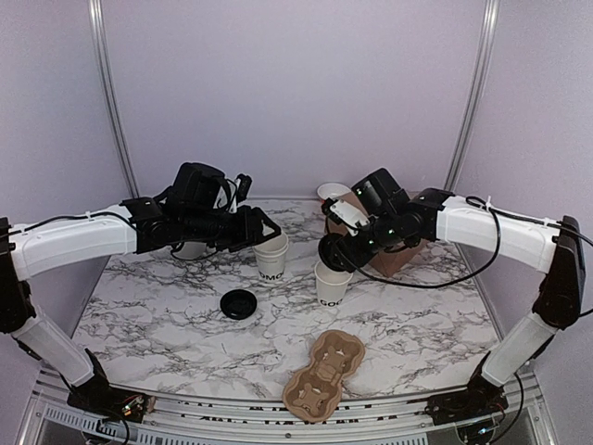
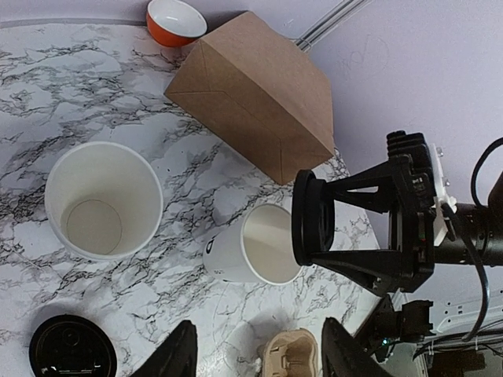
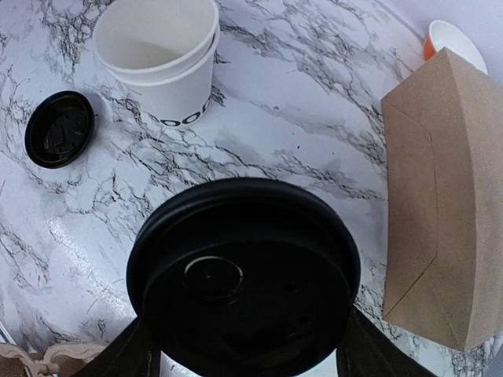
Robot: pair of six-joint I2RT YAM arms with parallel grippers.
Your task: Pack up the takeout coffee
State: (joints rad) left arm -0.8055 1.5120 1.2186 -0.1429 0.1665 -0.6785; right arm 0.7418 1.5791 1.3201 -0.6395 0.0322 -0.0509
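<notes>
table [image 1: 157, 315]: glossy marble-look, smooth | cup [image 1: 271, 257]: white matt paper | lid [image 3: 244, 279]: black smooth plastic | box [image 2: 259, 94]: brown matt paper | carrier [image 1: 324, 375]: rough pulp

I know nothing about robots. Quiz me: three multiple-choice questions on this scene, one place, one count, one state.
1. Where does the loose black lid lie? A) on the marble table B) on a chair C) in a sink
2. How many black lids are visible? A) one B) two C) four
3. The right arm's jaws are: A) empty B) clamped on a lid C) clamped on a spoon
Answers: A, it lies flat on marble; B, one loose, one held lid; B, that lid sits between the jaws.
</notes>
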